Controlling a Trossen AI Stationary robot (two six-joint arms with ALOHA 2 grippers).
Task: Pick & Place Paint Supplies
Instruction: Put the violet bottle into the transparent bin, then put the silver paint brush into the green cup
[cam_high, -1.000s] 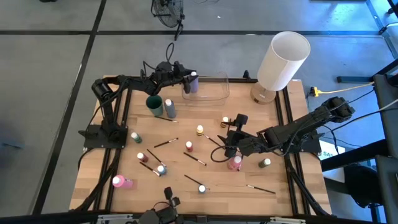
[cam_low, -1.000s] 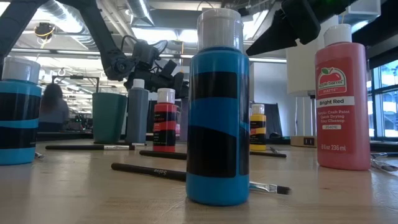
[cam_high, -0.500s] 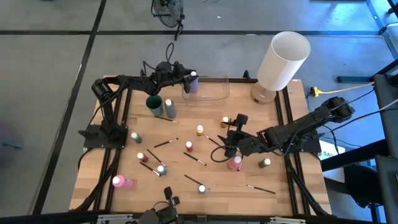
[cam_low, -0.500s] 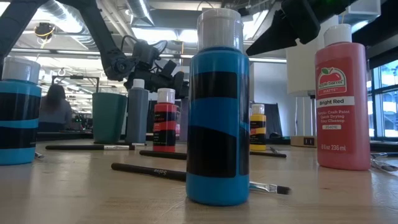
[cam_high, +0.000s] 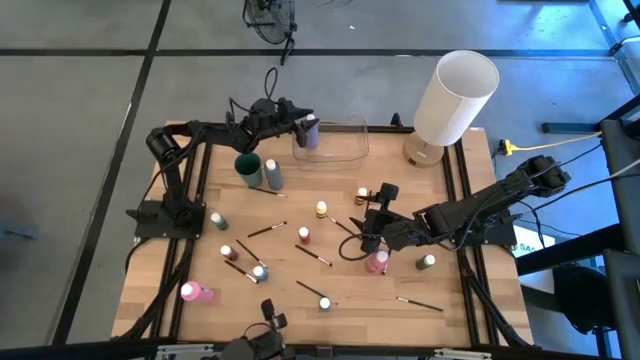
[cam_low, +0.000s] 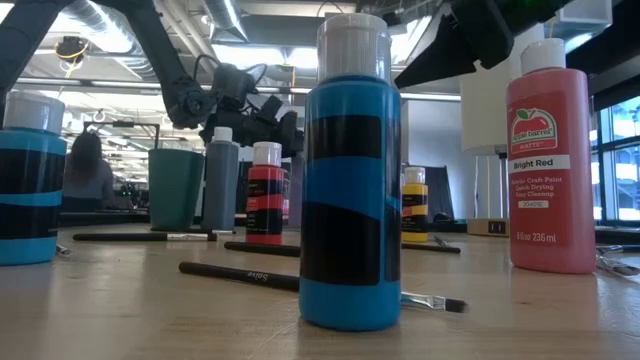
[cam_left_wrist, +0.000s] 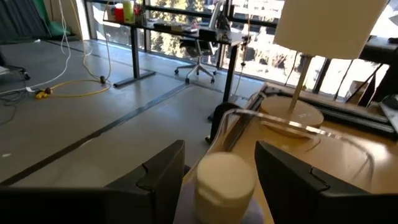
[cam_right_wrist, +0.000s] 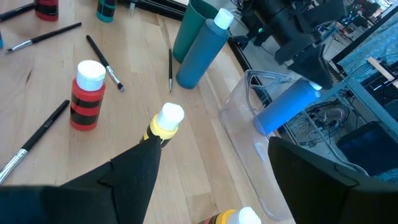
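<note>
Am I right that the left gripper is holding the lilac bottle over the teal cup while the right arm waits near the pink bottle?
Not quite: the left gripper has let go of the lilac bottle in the clear container, not the teal cup, as the high view shows. The right gripper does wait near the pink bottle.

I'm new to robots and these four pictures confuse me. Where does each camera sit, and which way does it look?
High view: overhead, looking down on the table and both arms.
Low view: at tabletop height, facing a blue bottle; an arm shows behind.
Left wrist view: on the left arm, past two dark fingers at a pale cap.
Right wrist view: on the right arm, toward the clear container.
Shared: the high view also shows that container.
</note>
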